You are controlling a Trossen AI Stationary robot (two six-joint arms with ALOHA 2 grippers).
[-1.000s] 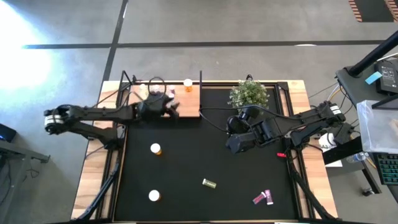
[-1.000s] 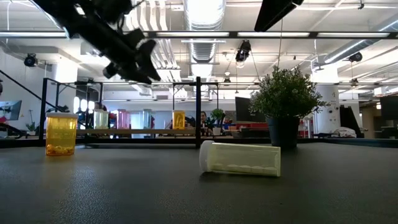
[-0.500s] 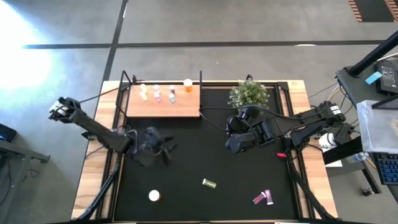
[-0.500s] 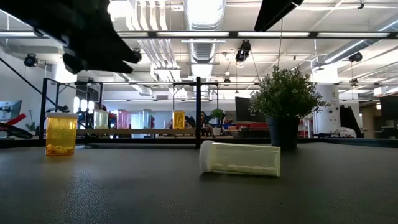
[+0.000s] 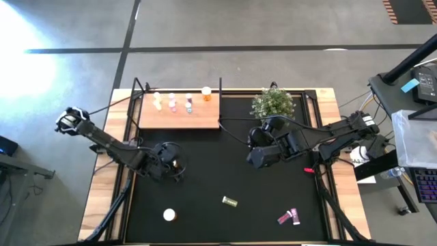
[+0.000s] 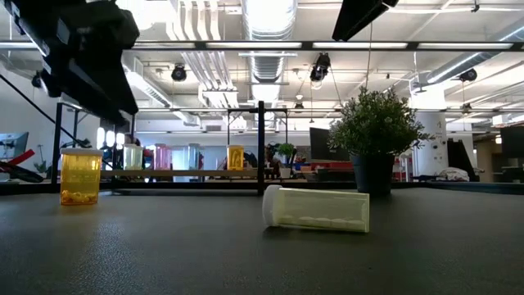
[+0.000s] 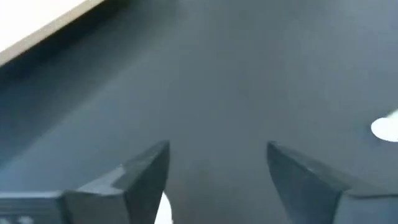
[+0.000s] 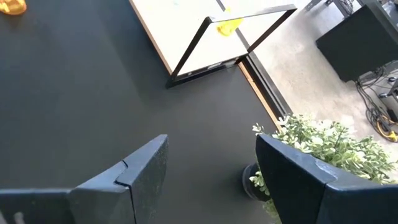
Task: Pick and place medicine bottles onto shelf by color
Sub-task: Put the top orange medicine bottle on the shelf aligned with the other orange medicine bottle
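Observation:
An orange medicine bottle point(image 6: 80, 176) stands upright on the black mat point(image 5: 218, 171), left of centre. My left gripper point(image 5: 172, 166) hovers open above it; a white bit that may be its cap point(image 7: 163, 208) shows between the fingers in the left wrist view. The shelf point(image 5: 179, 113), a light-wood board with black posts, lies at the far left and carries several small bottles, yellowish, pink and orange point(image 5: 206, 92). My right gripper point(image 5: 254, 158) hangs open over the mat's middle, near the plant, with nothing between its fingers point(image 8: 143, 168).
A green plant point(image 5: 273, 102) in a dark pot stands at the far edge, right of the shelf. A yellowish bottle point(image 6: 315, 209) lies on its side on the mat. Another white-capped bottle point(image 5: 168, 215) stands near left, and pink bottles point(image 5: 288, 217) lie near right.
My left gripper has swung away from over the shelf toward the table's near edge, turning as it went, and has stopped above the orange bottle on the mat. The bottles on the shelf stand where they were.

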